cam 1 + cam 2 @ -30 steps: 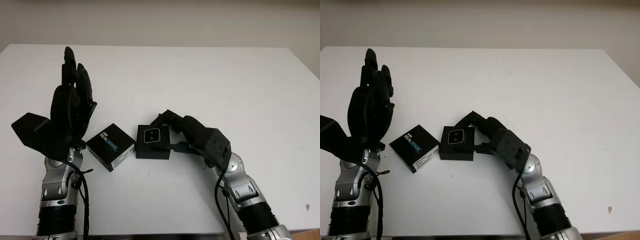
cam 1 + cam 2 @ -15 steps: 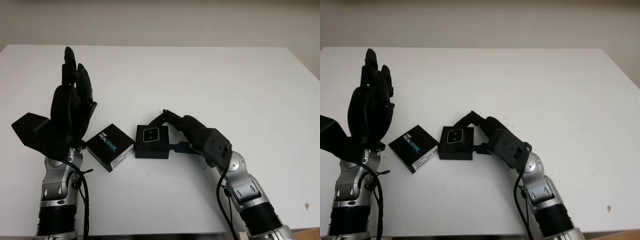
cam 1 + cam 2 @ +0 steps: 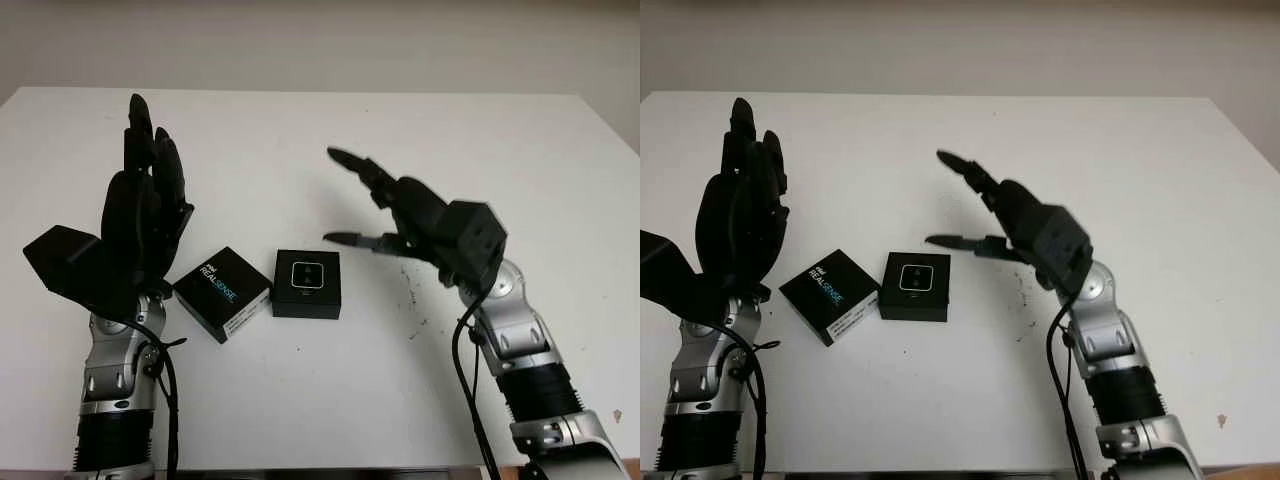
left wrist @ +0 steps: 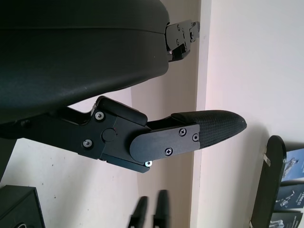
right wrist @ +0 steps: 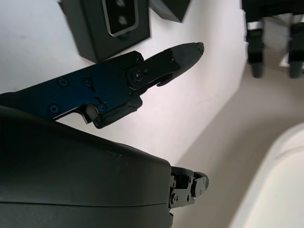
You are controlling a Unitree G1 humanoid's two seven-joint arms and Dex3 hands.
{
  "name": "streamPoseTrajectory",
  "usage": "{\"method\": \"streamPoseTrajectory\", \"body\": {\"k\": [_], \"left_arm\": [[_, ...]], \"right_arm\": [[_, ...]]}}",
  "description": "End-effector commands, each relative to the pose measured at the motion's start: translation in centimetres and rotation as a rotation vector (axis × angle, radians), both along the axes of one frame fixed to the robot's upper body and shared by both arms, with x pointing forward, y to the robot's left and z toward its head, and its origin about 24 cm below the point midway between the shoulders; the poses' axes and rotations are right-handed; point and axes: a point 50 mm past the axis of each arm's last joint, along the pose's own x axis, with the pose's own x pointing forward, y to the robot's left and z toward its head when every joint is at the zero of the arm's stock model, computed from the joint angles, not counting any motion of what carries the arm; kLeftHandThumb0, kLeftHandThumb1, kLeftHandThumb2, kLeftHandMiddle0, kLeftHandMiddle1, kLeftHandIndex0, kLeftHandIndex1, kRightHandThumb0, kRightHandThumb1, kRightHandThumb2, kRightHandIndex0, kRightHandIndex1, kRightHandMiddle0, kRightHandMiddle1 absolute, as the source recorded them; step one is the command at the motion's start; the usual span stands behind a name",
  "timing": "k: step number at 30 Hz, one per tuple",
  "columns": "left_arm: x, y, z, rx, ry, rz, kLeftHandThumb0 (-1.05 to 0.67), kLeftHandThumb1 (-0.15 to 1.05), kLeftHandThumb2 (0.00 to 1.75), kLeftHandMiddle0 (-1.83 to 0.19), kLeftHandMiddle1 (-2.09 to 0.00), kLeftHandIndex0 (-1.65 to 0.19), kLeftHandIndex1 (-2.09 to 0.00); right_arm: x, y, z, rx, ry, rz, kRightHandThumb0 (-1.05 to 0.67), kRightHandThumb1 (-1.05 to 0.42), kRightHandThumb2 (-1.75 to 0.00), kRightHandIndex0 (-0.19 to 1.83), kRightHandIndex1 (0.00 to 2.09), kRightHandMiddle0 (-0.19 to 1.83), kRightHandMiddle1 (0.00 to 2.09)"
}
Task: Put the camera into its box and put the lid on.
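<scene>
Box [image 3: 307, 283] with the camera [image 3: 305, 274] seated in it sits mid-table; the lid [image 3: 222, 293], printed "REALSENSE", lies just beside it toward the left hand's side, long axis skewed to the box. Left hand [image 3: 145, 215], open and holding nothing, is raised near the lid and looks the nearer. Right hand [image 3: 405, 215], open and empty, hangs above the table on the box's other side, apart from it.

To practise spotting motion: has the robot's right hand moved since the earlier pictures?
Yes. The right hand has lifted up and away from the open box it was touching, and now hangs open above the table, to the box's right.
</scene>
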Motion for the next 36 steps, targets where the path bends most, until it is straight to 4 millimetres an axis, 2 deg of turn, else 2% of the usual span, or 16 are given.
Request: {"method": "streamPoseTrajectory", "body": {"k": [1,5,9,11,15,18,20,22,27,30,36], "left_arm": [[-0.1,0.0,0.2,0.000,-0.009,0.000,-0.80,1.05,0.58,0.19,0.00,0.19,0.00],[-0.1,0.1,0.2,-0.001,-0.010,-0.001,-0.80,1.05,0.58,0.19,0.00,0.19,0.00],[-0.1,0.2,0.2,0.006,-0.012,-0.002,-0.80,1.05,0.58,0.19,0.00,0.19,0.00],[-0.1,0.3,0.3,0.007,-0.010,0.006,-0.80,1.05,0.57,0.19,0.00,0.19,0.00],[-0.2,0.8,0.8,0.063,-0.017,0.067,-0.72,1.05,0.46,0.19,0.00,0.19,0.00],[-0.3,1.3,1.6,0.222,-0.029,0.170,-0.57,1.05,0.27,-0.26,-0.17,-0.14,-0.17],[-0.7,1.5,2.0,0.352,-0.029,0.210,-0.54,1.05,0.17,-0.40,-0.22,-0.28,-0.25],[-1.2,1.8,2.3,0.516,0.005,0.222,-0.56,1.05,0.14,-0.37,-0.21,-0.26,-0.24],[-2.9,1.7,3.1,0.824,0.113,0.200,-0.76,1.04,0.07,-0.20,-0.08,-0.11,-0.11],[-3.7,1.3,3.6,0.915,0.156,0.173,-0.82,1.04,0.06,-0.13,-0.04,-0.09,-0.09],[-5.1,0.8,3.9,1.015,0.225,0.098,-0.80,0.98,0.04,-0.07,-0.03,-0.07,-0.06]], "right_arm": [[-0.1,-0.2,1.6,0.013,-0.064,0.006,-0.61,-0.88,-0.05,-0.17,0.03,-0.06,0.13],[-0.2,-0.2,2.2,0.021,-0.085,0.020,-0.61,-0.88,-0.05,-0.16,0.04,-0.06,0.12],[-0.5,-0.2,2.3,0.017,-0.080,0.035,-0.66,-0.94,-0.07,-0.17,0.04,-0.09,0.10],[-0.5,-0.2,2.0,0.026,-0.073,0.031,-0.64,-1.02,-0.10,-0.16,0.04,-0.10,0.10],[-0.4,-0.2,1.1,0.055,-0.031,0.014,-0.64,-1.05,-0.15,-0.15,0.05,-0.09,0.10],[-0.2,-0.3,0.7,0.092,0.006,-0.007,-0.65,-1.05,-0.16,-0.15,0.05,-0.09,0.10],[0.1,-0.5,0.8,0.107,0.015,-0.031,-0.66,-1.05,-0.18,-0.14,0.06,-0.10,0.09],[0.4,-0.7,0.9,0.135,0.026,-0.064,-0.69,-1.05,-0.19,-0.12,0.06,-0.10,0.09],[1.1,-1.2,1.5,0.189,0.024,-0.133,-0.76,-1.05,-0.24,-0.09,0.08,-0.05,0.10],[1.4,-1.4,1.8,0.220,0.013,-0.161,-0.76,-1.05,-0.26,-0.07,0.08,-0.02,0.12],[1.9,-1.7,2.2,0.239,-0.003,-0.221,-0.82,-1.05,-0.27,-0.04,0.09,0.01,0.13]]}}
